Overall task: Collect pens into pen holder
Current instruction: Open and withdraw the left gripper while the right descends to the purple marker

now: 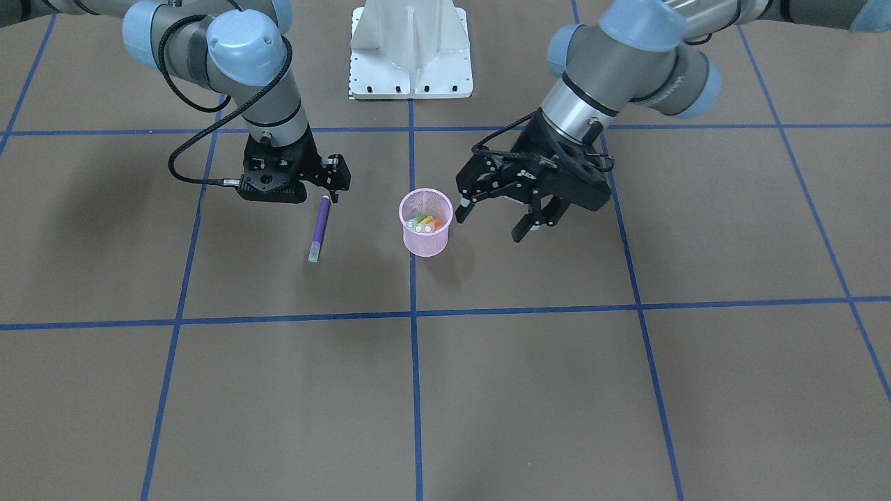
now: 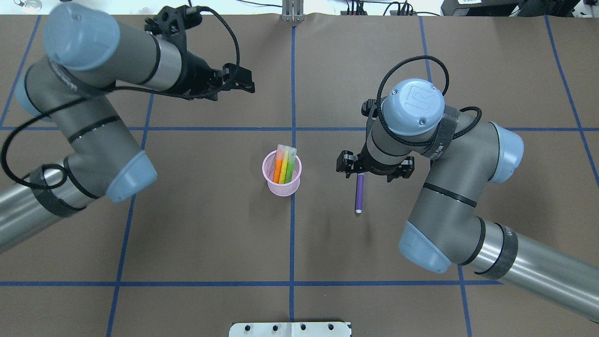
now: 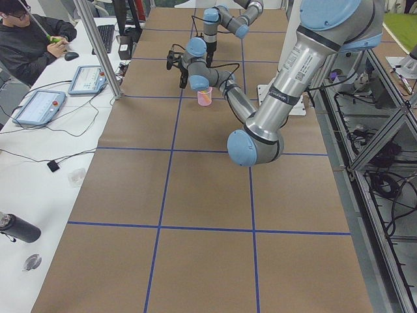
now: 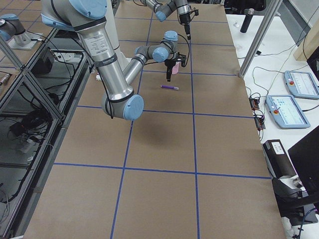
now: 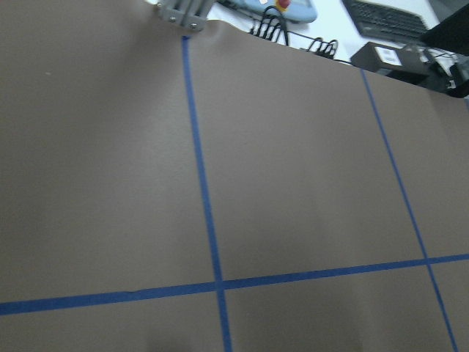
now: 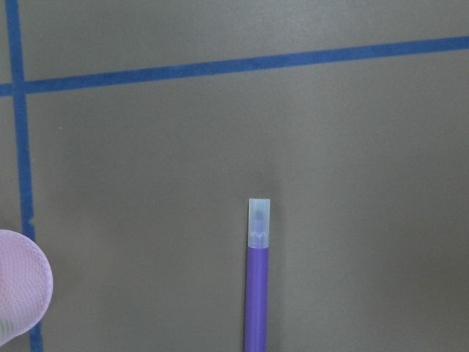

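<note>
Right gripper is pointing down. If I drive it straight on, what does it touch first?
Probably the purple pen, lying flat on the table: its capped end sits about under the right gripper. The exact overlap is hard to judge.

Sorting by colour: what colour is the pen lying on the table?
Purple pen; right wrist view shows it best.

We find the left arm [image 2: 93, 142] and right arm [image 2: 440, 220] built alike: silver-grey tubes, thin dark bands, and round joints with pale blue caps. The cap [image 2: 414, 105] right of centre in the overhead view bears a raised UR mark and small screws. Black cables [image 2: 421, 57] loop beside dark straps [image 2: 440, 138].
</note>
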Robot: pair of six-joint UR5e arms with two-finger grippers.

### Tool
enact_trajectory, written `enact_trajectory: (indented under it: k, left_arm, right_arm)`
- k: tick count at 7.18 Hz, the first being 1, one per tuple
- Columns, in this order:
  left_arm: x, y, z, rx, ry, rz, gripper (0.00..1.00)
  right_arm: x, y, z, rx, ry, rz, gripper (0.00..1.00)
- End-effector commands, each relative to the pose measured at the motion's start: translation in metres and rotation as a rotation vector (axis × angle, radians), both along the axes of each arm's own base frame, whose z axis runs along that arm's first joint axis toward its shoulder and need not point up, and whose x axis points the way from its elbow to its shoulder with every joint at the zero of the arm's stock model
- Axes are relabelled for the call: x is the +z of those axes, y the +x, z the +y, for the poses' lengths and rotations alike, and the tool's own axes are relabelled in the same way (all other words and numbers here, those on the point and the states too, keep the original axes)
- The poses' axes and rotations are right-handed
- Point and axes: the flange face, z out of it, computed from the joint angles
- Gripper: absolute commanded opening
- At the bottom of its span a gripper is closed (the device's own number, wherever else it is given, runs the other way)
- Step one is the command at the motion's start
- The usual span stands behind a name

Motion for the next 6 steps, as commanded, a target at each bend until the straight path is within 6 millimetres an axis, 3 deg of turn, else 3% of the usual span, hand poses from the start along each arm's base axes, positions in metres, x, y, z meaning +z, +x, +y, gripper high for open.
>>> enact_trajectory:
  k: [1,3,6]
  left_arm:
    - [0.004,-0.038,-0.024,0.042,-0.035,-0.047,0.99]
    - [0.005,-0.038,-0.025,0.039,-0.037,-0.049,0.99]
    - [0.008,-0.036,-0.027,0.037,-0.04,-0.055,0.99]
  right_arm:
    - [0.028,-0.03,-0.001,-0.016,0.0,0.005,0.99]
    - [0.062,-0.051,-0.014,-0.015,0.009,-0.006,0.98]
    - [0.06,-0.051,-0.019,-0.006,0.012,-0.005,0.92]
